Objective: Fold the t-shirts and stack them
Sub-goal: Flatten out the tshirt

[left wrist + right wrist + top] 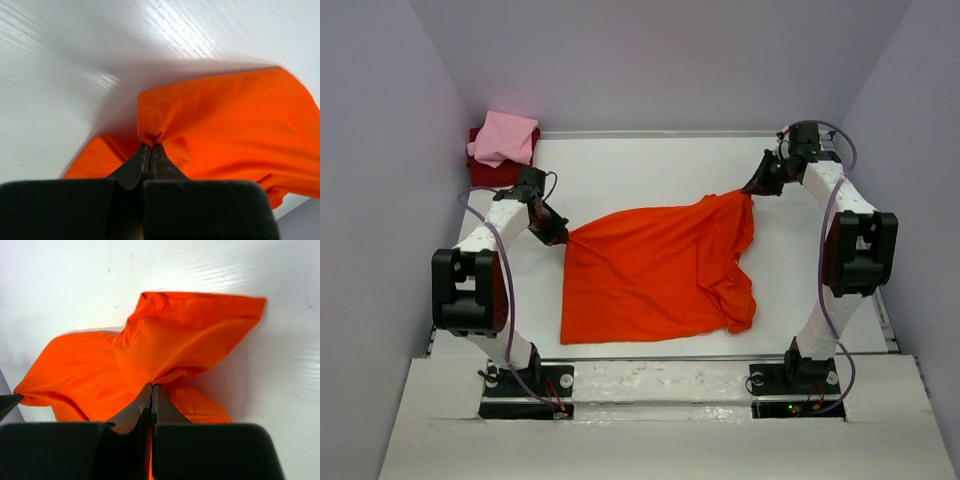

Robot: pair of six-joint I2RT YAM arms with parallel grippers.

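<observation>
The orange-red t-shirt lies spread but rumpled across the middle of the white table, pinched at two points along its far side. The left gripper is clamped on the left corner, right at a stitched hem, and the right gripper on the far right corner, both sets of jaws closed tight on cloth. The garment's near right part is bunched into loose folds, while its near edge runs roughly straight along the table's front. By the look of it, no proper fold has been made yet. In the far left corner the light pink t-shirt sits folded on top of the dark red t-shirt, a stack of two well apart from the work. What seems left is folding the orange-red one and adding it there. Plain pale lilac walls enclose the table on three sides.
</observation>
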